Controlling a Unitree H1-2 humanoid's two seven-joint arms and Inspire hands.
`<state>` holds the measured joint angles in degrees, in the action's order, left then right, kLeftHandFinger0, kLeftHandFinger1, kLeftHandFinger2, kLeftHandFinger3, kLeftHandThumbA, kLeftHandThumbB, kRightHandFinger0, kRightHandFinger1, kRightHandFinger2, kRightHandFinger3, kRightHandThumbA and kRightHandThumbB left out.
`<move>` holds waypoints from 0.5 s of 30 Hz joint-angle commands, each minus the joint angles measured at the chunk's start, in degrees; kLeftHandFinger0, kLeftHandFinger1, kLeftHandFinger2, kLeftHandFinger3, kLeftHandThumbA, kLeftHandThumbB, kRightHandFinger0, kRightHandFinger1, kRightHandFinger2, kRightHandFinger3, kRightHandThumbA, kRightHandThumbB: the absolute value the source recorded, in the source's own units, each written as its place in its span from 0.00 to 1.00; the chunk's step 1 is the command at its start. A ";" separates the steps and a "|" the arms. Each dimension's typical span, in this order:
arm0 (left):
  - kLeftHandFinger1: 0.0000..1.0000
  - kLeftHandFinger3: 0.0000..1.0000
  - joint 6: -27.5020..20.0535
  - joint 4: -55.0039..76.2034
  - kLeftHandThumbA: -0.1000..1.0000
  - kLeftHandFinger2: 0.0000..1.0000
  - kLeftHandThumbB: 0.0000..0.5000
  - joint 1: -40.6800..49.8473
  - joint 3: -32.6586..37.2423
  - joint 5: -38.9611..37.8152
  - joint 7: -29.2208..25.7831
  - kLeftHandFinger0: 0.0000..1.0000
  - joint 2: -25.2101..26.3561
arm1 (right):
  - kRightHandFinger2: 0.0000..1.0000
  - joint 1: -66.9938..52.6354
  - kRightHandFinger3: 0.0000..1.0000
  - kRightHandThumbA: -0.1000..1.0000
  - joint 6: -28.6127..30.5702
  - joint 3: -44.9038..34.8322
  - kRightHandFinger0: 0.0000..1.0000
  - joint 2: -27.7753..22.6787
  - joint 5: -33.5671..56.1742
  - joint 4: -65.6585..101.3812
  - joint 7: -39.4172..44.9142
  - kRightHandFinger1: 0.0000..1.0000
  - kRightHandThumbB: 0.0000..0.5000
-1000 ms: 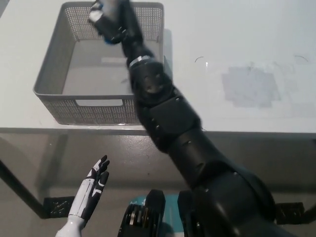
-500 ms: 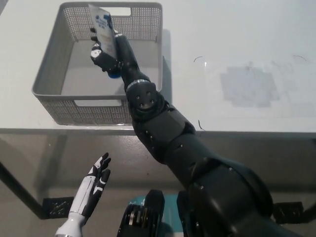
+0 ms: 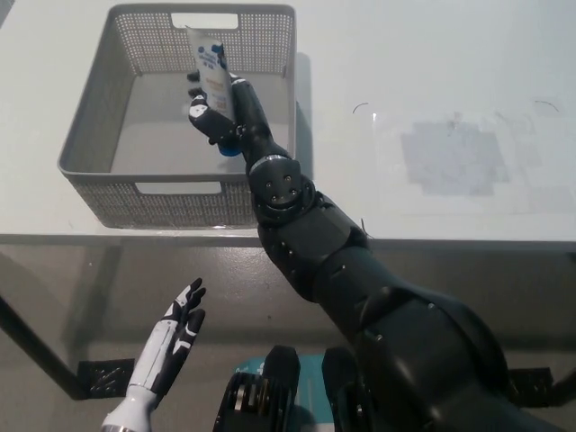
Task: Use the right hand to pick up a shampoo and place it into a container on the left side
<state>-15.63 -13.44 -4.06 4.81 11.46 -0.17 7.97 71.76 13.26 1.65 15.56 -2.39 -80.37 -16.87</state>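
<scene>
- White tabletop [image 3: 432,54] carried one grey mesh basket [image 3: 94,126] at about ten o'clock.
- Over the past second the black right hand [image 3: 216,117] had swung from the basket's far rim toward its middle, fingers closed around one shampoo tube [image 3: 209,67], white with a blue cap.
- Judged: tube over the basket, release remained.
- One white left hand [image 3: 175,328] rested at seven o'clock, fingers spread, empty.

White tabletop [image 3: 432,63] fills upper frame, grey smudged patch [image 3: 454,157] at right. Below its front edge: grey floor [image 3: 63,297], dark table leg [image 3: 36,346] lower left.
</scene>
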 commanded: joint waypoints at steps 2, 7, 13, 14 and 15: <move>1.00 1.00 -0.79 1.47 1.00 1.00 0.48 -1.12 0.02 0.20 0.35 1.00 0.63 | 0.77 1.63 0.87 0.45 1.85 -0.40 0.50 -0.65 0.66 0.89 3.30 0.59 0.47; 1.00 1.00 -0.74 1.35 1.00 1.00 0.49 -1.27 0.11 0.61 0.30 1.00 0.80 | 1.00 1.78 1.00 0.69 1.91 0.00 0.88 -1.13 0.41 1.15 5.31 0.96 0.64; 1.00 1.00 -0.90 1.11 1.00 1.00 0.48 -1.34 0.11 -0.20 0.72 1.00 0.75 | 1.00 2.14 1.00 0.85 3.14 0.17 1.00 -1.69 0.20 1.64 6.19 1.00 0.67; 1.00 1.00 -1.02 0.97 1.00 1.00 0.48 -1.39 0.11 -0.05 0.60 1.00 0.74 | 1.00 2.24 1.00 0.85 3.17 0.13 1.00 -1.70 0.22 1.74 6.18 1.00 0.68; 1.00 1.00 -1.02 0.97 1.00 1.00 0.48 -1.39 0.11 -0.05 0.61 1.00 0.73 | 1.00 2.24 1.00 0.85 3.17 0.13 1.00 -1.70 0.22 1.74 6.19 1.00 0.68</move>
<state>-15.63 -13.49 -4.55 4.94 11.43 0.05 7.97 71.55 13.39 1.60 14.03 -2.22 -80.30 -12.42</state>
